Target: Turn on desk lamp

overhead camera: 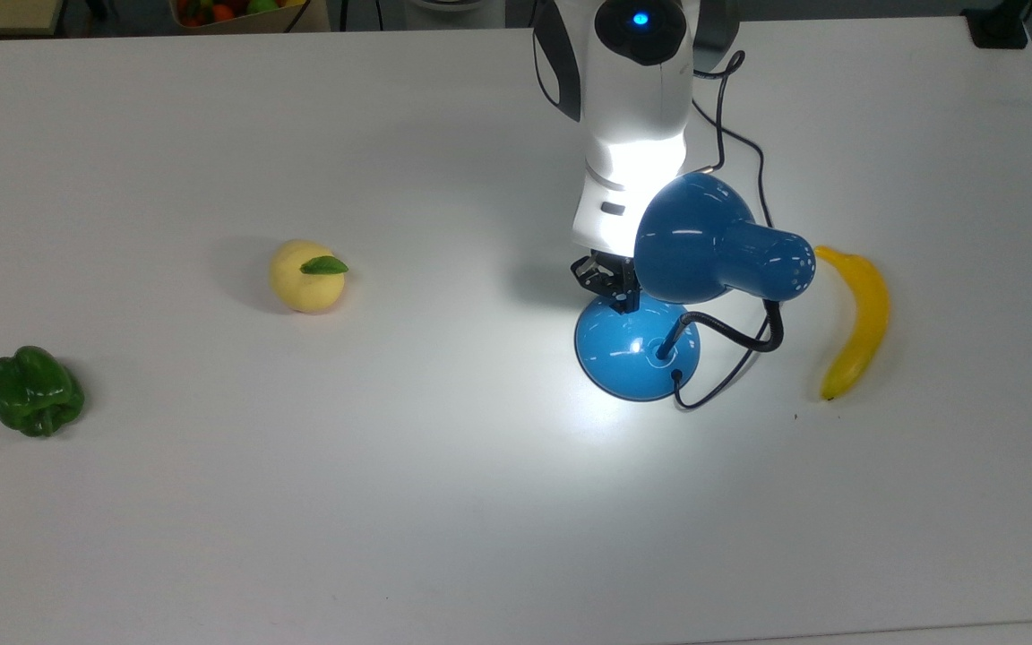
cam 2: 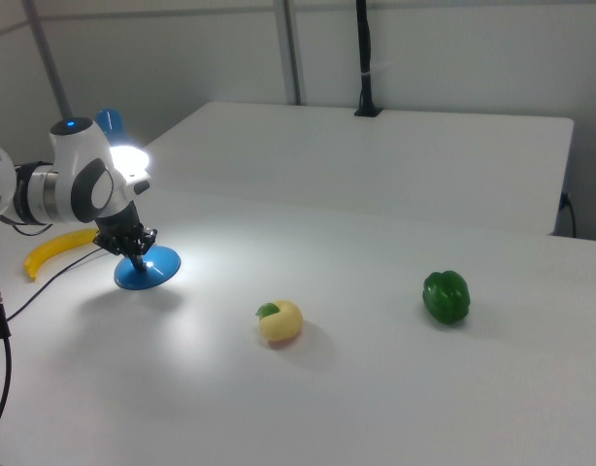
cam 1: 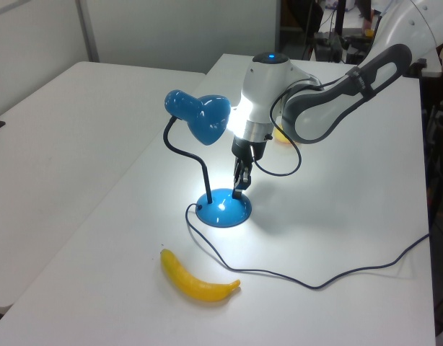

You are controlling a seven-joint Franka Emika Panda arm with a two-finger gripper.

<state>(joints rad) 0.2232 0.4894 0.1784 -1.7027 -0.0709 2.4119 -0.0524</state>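
A white robot arm reaches straight down over a white surface (overhead camera: 211,502), its wrist vertical. Its black end effector (overhead camera: 621,291) points downward with its tip touching the upper edge of the desk lamp's (overhead camera: 720,253) round blue base, at the side nearest the arm. The fingers look drawn close together, holding nothing.

The desk lamp stands at the top view's right of centre. Its blue bell-shaped shade hangs just beside the arm's wrist, on a black bendy neck. The lamp is lit: a bright pool of light covers the surface around the base and the arm's lower casing glows white. A black cord (cam 1: 315,281) trails away from the base.

A banana (overhead camera: 856,321) lies near the lamp.
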